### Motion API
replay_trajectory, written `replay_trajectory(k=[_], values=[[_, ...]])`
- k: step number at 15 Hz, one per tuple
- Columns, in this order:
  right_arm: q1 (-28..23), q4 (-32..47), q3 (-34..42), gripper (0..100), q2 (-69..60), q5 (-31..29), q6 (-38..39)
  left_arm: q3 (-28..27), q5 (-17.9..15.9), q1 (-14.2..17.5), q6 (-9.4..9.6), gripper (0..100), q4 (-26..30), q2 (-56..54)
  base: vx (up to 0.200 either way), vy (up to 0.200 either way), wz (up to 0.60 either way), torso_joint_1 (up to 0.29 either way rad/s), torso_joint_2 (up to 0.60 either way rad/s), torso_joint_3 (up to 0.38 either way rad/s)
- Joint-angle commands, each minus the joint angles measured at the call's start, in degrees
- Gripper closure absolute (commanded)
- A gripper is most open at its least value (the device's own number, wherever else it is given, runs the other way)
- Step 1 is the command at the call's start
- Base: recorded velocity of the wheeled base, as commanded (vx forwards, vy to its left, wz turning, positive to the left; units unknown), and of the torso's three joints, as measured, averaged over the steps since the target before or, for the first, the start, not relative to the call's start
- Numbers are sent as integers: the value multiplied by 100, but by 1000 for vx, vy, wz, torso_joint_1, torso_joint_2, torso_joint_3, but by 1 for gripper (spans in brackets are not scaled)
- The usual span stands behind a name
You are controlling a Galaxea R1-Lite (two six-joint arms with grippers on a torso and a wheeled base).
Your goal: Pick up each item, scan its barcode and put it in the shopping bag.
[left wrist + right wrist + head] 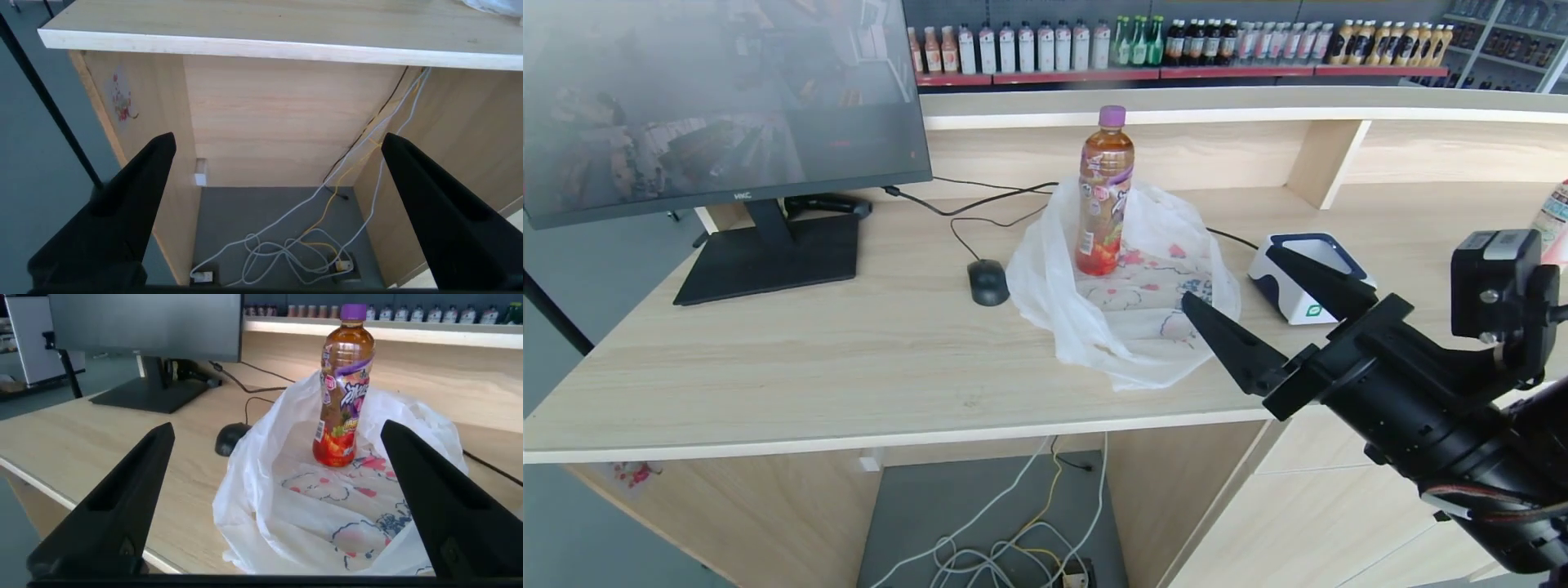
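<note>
A drink bottle [1104, 196] stands upright just above the middle of the head view, its base on the thin white plastic bag [1131, 327] that lies slumped on the worktop [849, 351]. Whether it sits inside the bag's mouth or only on top of the film, I cannot tell. The scanner [1303, 282] is just right of the bag.

The right pincer [1227, 273] hangs at the lower right, wide open and empty, pointing toward the bag. The left pincer [278, 139] is also wide open and empty, low before the worktop's front edge.

The bottle looks full, so probably fairly heavy, and being tall it would be easy to tip. Its plastic wall should give a little, and the glossy label may be slippery. The best hold is likely across the labelled middle, below the shoulder. The flimsy bag may drag or cling.
</note>
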Motion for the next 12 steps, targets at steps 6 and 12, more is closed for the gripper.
replay_trajectory(k=[6,12], values=[[11,-12,105,0,-1,-10,-13,0,0,0,-9,0,0,-2,0,-133,0,2,-2,2],[11,-12,105,0,87,-10,-21,0,0,0,-9,0,9,-2,0,-200,0,4,2,0]])
